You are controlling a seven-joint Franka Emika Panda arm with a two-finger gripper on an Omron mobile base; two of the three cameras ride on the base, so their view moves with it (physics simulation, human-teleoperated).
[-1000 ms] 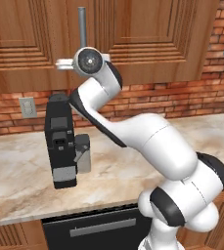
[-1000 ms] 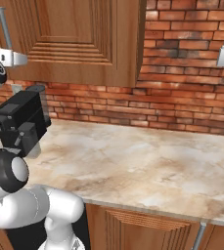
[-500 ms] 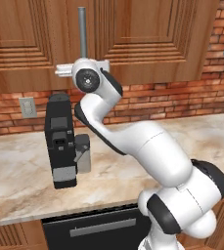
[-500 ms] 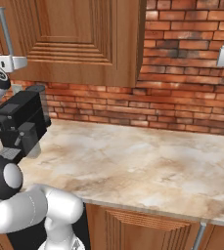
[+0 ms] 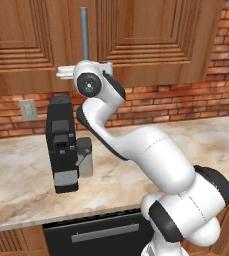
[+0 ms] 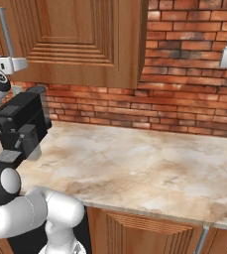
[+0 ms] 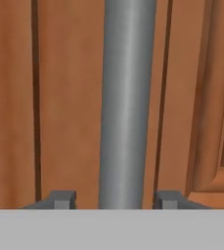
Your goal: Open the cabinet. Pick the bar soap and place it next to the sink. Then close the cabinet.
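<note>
My gripper (image 7: 113,201) is spread wide, holding nothing, one fingertip either side of the bar handle (image 7: 125,102) on the cabinet (image 5: 136,40) so that closing will clamp it. The door sits shut above the coffee machine (image 5: 62,142); the bar soap presumably lies behind it.

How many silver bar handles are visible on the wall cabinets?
1: the handle runs vertically on the cabinet door, directly above the end effector. Others may lie outside the frames.

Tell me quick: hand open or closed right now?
Hand: open, fingertips either side of the long vertical silver bar handle, not clamped on it.
</note>
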